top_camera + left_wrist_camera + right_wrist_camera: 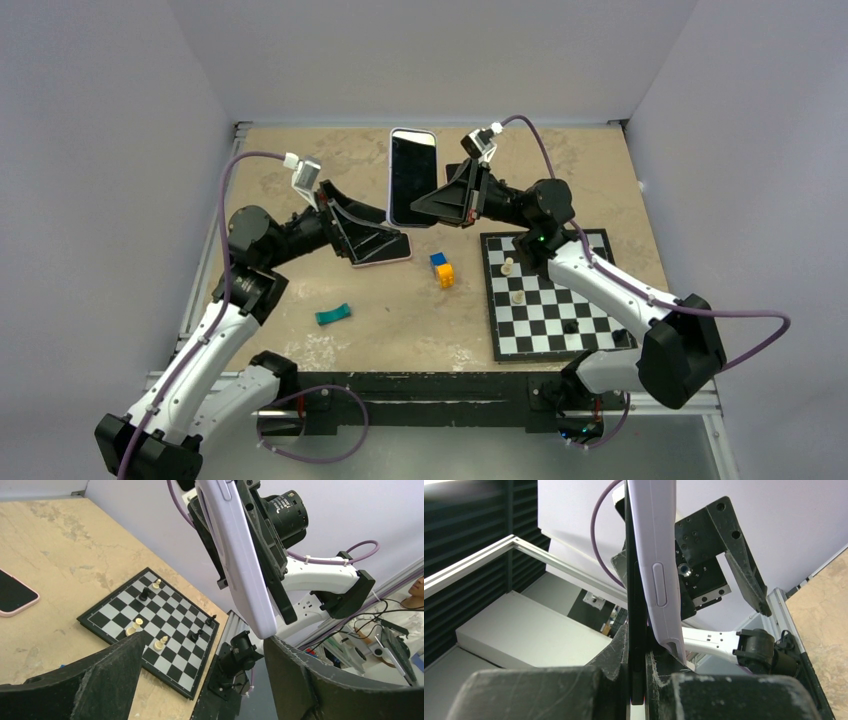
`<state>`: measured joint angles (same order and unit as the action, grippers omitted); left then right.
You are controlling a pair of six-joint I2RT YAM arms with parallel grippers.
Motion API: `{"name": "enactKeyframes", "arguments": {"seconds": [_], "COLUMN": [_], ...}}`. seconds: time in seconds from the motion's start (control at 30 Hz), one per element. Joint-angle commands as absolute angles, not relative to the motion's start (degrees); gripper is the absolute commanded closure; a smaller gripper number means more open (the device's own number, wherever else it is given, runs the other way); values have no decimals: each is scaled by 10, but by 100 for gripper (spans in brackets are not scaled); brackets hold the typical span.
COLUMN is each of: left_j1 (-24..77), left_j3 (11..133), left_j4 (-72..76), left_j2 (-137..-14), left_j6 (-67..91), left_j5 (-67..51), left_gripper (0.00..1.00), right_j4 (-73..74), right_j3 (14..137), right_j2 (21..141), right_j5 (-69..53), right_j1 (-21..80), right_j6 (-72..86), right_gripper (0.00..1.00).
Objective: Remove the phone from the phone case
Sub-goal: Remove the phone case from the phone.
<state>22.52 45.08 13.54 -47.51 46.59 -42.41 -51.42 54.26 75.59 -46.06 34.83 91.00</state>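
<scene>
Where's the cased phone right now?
Top view: the cased phone is held up at back centre, pinched in the right gripper, with the open left gripper at its lower left.

- Worktop (400,330): tan, mottled like stone, with paler worn patches.
- Walls: plain pale grey-lilac panels close off the left (100,150), back (430,50) and right (740,150) sides and meet at square corners.
- Silver slotted rail (235,625) runs along the worktop edge.
- Grey surface (450,455) lies below the near edge; cannot tell whether it is floor.
- Right wrist view: dark slatted panel (469,515) behind a white frame bar (484,555), with a white box-shaped block (524,630) below.
- Left wrist view: cluttered bench with cables (385,645) outside the enclosure, blurred.
- Light: even and diffuse, with soft shadows.
</scene>
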Motion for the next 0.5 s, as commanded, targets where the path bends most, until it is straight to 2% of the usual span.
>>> {"name": "enactKeyframes", "arguments": {"seconds": [0.0,0.13,0.33,0.4,0.47], "left_j1": [225,225,225,225,225], "left_j3": [457,458,475,482,488], "left_j4": [195,178,140,133,136], "left_j2": [-475,-470,-480,-486,-494], "left_j6": [486,479,471,476,489], "left_j5": [-432,-418,-380,-366,-360], "left_gripper": [5,7,34,37,35], "right_j4": [-539,-548,-540,-533,-524], "right_j3": [555,554,561,562,564], "right_j2": [735,740,739,741,743], "right_j5": [-450,-449,-447,-446,-445], "right_j1": [350,351,360,364,368], "right_j6": [893,897,891,885,876], "right_gripper": [100,100,100,100,100]}}
